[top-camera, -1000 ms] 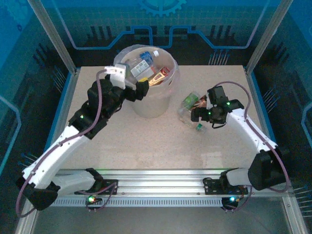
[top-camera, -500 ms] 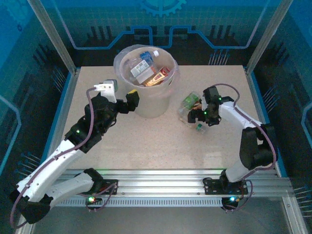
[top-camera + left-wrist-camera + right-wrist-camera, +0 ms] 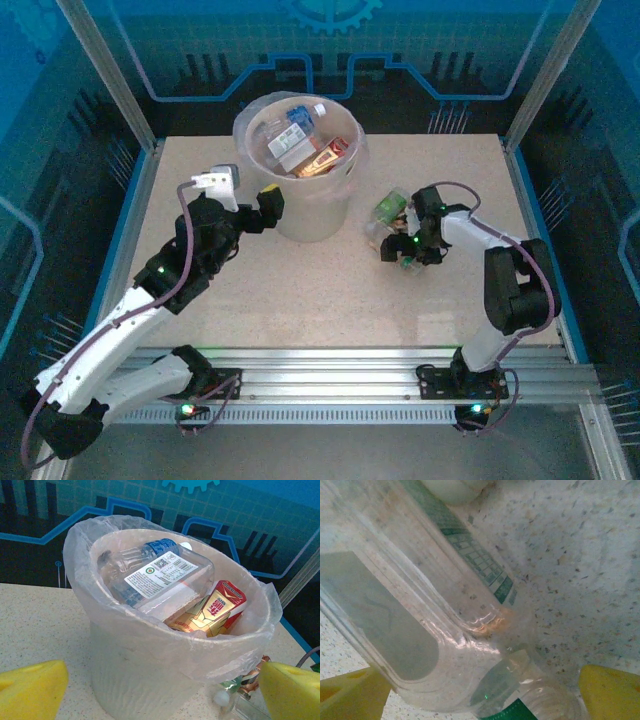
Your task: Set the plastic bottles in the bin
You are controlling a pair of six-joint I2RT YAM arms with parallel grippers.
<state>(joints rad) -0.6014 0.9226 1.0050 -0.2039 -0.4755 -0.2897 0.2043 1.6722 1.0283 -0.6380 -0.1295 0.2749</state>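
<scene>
Several containers lie in the translucent whitish bin (image 3: pixel 140 680), one label (image 3: pixel 160 573) bearing a QR code. Left gripper (image 3: pixel 160 690), jaws spread, has backed from the rim. Right gripper (image 3: pixel 480 695) has sunk, jaws spread around a clear green-capped bottle (image 3: pixel 420 605) on the surface (image 3: pixel 580 555).

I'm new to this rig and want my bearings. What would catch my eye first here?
The big whitish bin at the table's far middle, already holding several containers. Just right of it, the right gripper sits low and open, straddling a clear bottle lying on the table. The left gripper is open beside the bin's left wall.
</scene>
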